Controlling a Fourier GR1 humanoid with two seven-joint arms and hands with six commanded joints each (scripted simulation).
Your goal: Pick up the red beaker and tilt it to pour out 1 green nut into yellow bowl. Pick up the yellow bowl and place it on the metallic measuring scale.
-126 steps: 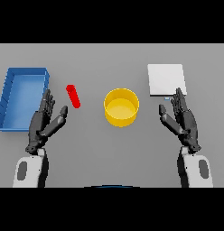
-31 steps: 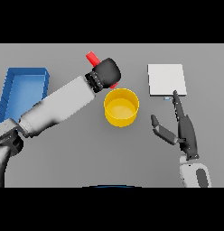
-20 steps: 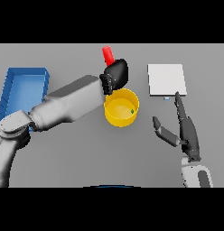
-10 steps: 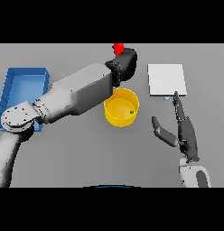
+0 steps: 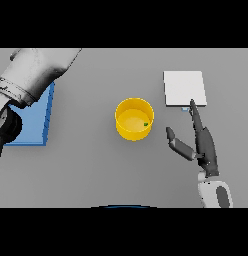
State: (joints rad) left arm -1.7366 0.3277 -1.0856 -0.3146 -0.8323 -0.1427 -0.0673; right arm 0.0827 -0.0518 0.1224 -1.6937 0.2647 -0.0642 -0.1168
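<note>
The grey bench (image 5: 86,165) carries everything. At ten o'clock the left arm (image 5: 36,72) covers part of a blue tray (image 5: 33,120); its hand and the red beaker are out of view. At two o'clock lies the metallic measuring scale (image 5: 183,87). The yellow bowl (image 5: 134,118) sits at centre, well apart from the scale. The right hand (image 5: 202,142), at four o'clock, is open and empty, fingers straight. One green nut (image 5: 145,124) lies in the bowl, so pouring looks done; moving the bowl remains.
</note>
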